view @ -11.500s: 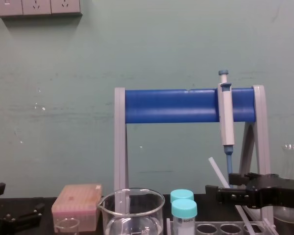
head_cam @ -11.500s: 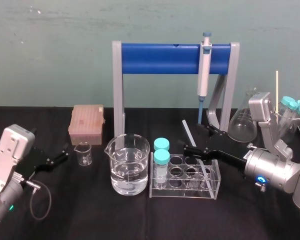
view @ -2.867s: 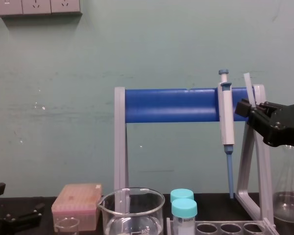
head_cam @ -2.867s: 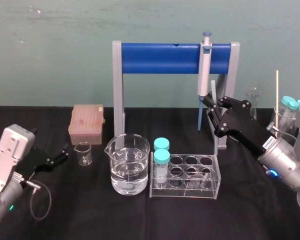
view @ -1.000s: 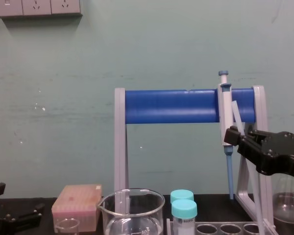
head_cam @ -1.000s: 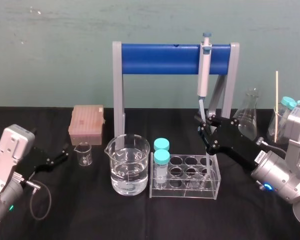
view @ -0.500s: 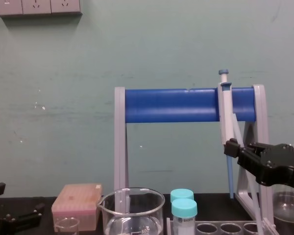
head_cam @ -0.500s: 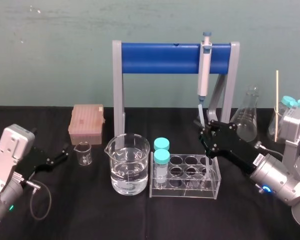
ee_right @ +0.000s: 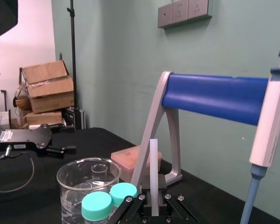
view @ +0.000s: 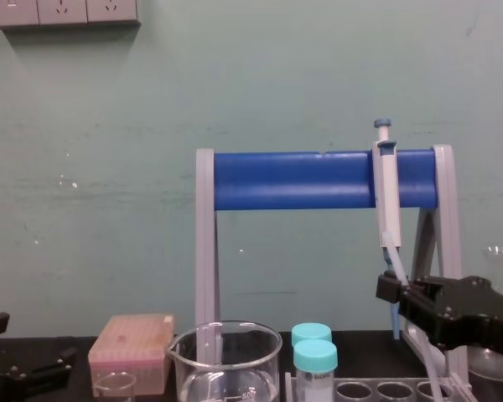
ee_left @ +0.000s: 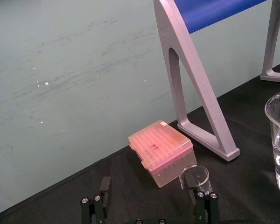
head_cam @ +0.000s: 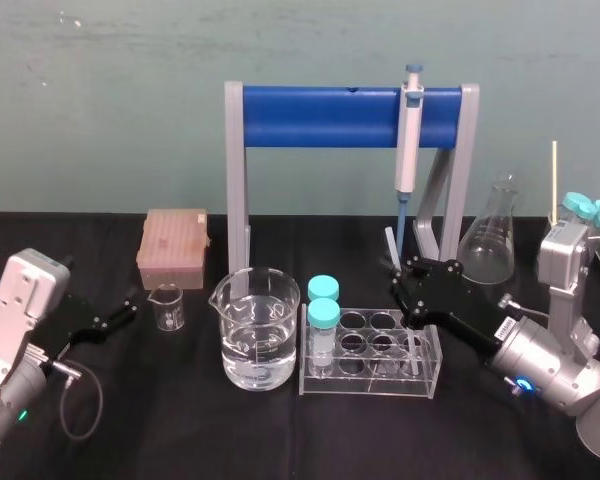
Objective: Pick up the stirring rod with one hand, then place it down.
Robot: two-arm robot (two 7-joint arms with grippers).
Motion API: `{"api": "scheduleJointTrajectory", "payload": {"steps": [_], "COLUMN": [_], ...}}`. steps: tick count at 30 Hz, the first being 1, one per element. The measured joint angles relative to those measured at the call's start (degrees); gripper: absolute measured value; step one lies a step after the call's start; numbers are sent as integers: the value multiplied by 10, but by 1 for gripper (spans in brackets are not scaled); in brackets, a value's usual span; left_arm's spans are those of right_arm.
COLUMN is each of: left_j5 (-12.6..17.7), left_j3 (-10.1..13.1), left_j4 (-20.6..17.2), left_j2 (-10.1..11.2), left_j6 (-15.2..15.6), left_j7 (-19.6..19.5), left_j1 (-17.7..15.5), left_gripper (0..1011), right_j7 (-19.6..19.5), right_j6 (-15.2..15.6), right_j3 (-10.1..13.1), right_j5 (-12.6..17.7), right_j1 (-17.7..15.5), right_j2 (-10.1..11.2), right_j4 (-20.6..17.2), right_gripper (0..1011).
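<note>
Right claw (head_cam: pixel 400 280) clenched on stirring rod (head_cam: pixel 390 243), just above tube rack's (head_cam: pixel 368 384) right end; rod axis near-upright, lower end slanting down into the rack's right-hand holes. Left claw (head_cam: pixel 120 310) released, parked well left of rack

My right claw grips a glass rod above a tube rack on a black lab table.
My right gripper (head_cam: pixel 398 272) is clamped on the stirring rod (head_cam: pixel 391 244), whose tilted top end pokes up just below the pipette (head_cam: pixel 408 140) hanging from the blue stand (head_cam: pixel 320 116). The gripper sits over the back right of the clear rack (head_cam: pixel 372 386). A water beaker (head_cam: pixel 255 330) stands just left of it. My left gripper (head_cam: pixel 126 303) rests at the far left, near a small beaker (head_cam: pixel 167 307).
</note>
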Motion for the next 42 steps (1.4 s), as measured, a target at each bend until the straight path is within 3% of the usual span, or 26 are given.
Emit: {"api": "scheduleJointTrajectory", "payload": {"steps": [9, 27, 42], "left_j5": [0, 0, 0], "left_j3": [0, 0, 0], "left_j4": [0, 0, 0], "left_j2": [0, 0, 0], "left_j6": [0, 0, 0], "left_j7": [0, 0, 0], "left_j1": [0, 0, 0], "left_gripper": [1000, 1000, 1000], "right_j7": [0, 0, 0], "right_j6": [7, 6, 5], "right_j3": [-9, -8, -8], "right_j5": [-9, -8, -7], "right_j1": [14, 13, 12], "right_j2": [-8, -8, -7], "right_j4": [23, 22, 21], "right_gripper": [67, 70, 512]}}
